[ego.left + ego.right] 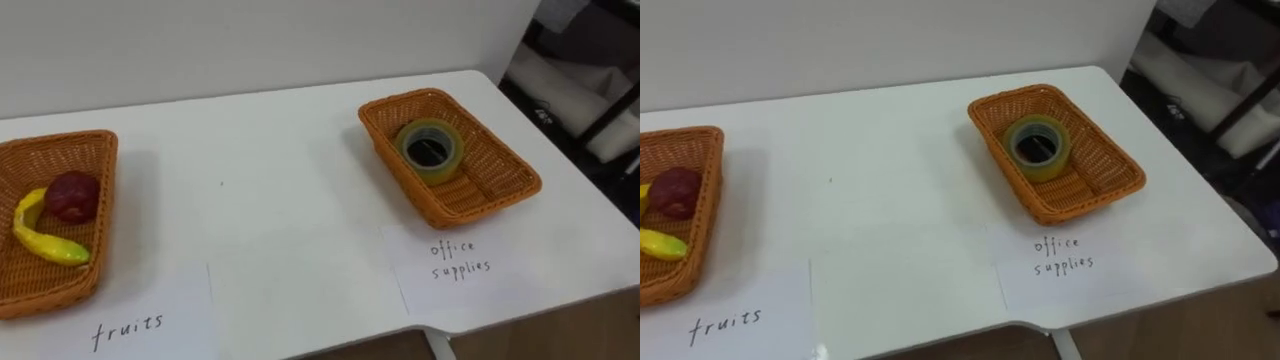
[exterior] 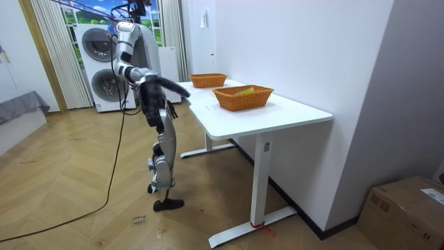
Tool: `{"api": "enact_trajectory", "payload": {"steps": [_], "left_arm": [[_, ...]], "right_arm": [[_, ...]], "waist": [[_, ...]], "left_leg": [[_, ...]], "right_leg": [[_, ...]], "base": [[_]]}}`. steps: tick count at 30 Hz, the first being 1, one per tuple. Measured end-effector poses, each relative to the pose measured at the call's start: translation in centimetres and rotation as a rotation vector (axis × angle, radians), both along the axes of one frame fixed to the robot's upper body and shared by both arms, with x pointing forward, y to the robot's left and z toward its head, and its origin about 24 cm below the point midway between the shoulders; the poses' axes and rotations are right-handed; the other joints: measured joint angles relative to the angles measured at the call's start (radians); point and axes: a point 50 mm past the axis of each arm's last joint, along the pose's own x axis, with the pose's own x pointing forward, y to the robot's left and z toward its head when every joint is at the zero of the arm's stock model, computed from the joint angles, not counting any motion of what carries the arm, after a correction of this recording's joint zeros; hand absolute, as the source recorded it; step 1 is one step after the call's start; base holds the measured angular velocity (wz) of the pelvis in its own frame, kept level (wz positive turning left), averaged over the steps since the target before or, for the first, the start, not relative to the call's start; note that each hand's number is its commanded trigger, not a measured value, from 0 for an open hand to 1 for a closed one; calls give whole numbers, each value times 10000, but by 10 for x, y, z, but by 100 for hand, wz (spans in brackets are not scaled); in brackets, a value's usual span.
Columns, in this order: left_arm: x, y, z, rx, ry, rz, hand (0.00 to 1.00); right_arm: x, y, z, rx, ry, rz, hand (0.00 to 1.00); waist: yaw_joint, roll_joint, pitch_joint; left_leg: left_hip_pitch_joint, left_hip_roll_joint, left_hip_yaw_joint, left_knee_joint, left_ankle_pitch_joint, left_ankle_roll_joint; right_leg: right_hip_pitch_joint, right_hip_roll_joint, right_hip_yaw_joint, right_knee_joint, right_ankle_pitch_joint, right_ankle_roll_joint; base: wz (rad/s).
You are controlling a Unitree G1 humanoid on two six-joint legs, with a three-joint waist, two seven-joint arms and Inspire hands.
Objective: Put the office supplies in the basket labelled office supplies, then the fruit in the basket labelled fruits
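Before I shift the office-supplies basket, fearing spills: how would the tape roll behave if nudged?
The tape roll lies flat in the basket, so it probably slides, not rolls. On edge, its round rim likely would roll. Its hollow ring suggests lightness.

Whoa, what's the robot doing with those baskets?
It is sorting things. The banana and the red fruit lie in the left basket, and the tape roll lies in the right basket. The robot stands beside the table; everything looks sorted.
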Motion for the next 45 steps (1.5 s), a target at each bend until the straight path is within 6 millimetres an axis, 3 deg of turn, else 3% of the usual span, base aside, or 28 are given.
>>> {"api": "enact_trajectory", "payload": {"steps": [5,9,12,14,18,20,26,33,42,45], "left_arm": [[3,0,1,6,-182,-15,0],[4,1,2,-48,-286,-29,0],[5,2,2,-4,-299,-86,0],[7,3,3,23,-399,-105,0],[16,2,2,8,-646,-196,0],[22,0,2,-69,-744,-318,0],[29,-11,-2,-776,-816,-717,0],[25,-19,-5,-1091,-696,-722,0],[24,-26,-11,-1399,-359,-778,0],[27,-30,-12,-1533,-342,-877,0]], "right_arm": [[-42,-8,-32,1693,94,-2278,0],[-66,-5,-51,2140,734,-3210,0],[-86,8,-70,2677,1309,-3667,0],[-111,23,-94,3416,2172,-4190,0],[-131,45,-115,4356,2735,-4622,0],[-139,54,-124,4723,3244,-4580,0],[-136,74,-142,5620,3868,-3107,0],[-133,110,-170,7216,4704,-881,0],[-109,146,-190,8384,6192,4087,0],[-92,155,-192,8197,6770,6178,0]], "waist": [[-85,-135,-25],[-158,-128,-30],[-215,-63,-25],[-273,-90,-65],[-328,-20,-68],[-296,65,-31],[-274,369,-45],[77,417,-45],[833,549,-41],[975,619,-34]], "left_leg": [[-50,-5,40,-55,-22,-26],[-29,8,146,-152,-22,-30],[-47,71,298,-154,-53,-78],[-7,118,303,-152,-83,-123],[7,135,317,-189,-94,-142],[135,126,409,-209,-110,-163],[298,140,554,-281,-134,-187],[249,141,574,-273,-155,-233],[267,141,465,-271,-150,-246],[206,135,293,-250,-147,-242]], "right_leg": [[-243,36,165,33,-84,-2],[-279,83,270,55,-82,-4],[-295,142,295,58,-64,-33],[-281,161,279,45,-90,-72],[-301,174,302,124,-143,-109],[-340,209,444,230,-231,-116],[-307,252,605,241,-267,-127],[-424,289,556,364,-339,-175],[-289,275,342,161,-318,-188],[-273,222,199,147,-320,-186]], "base": [[-6],[-6],[-12],[0],[-4],[-12],[-10],[0],[4],[15]]}}
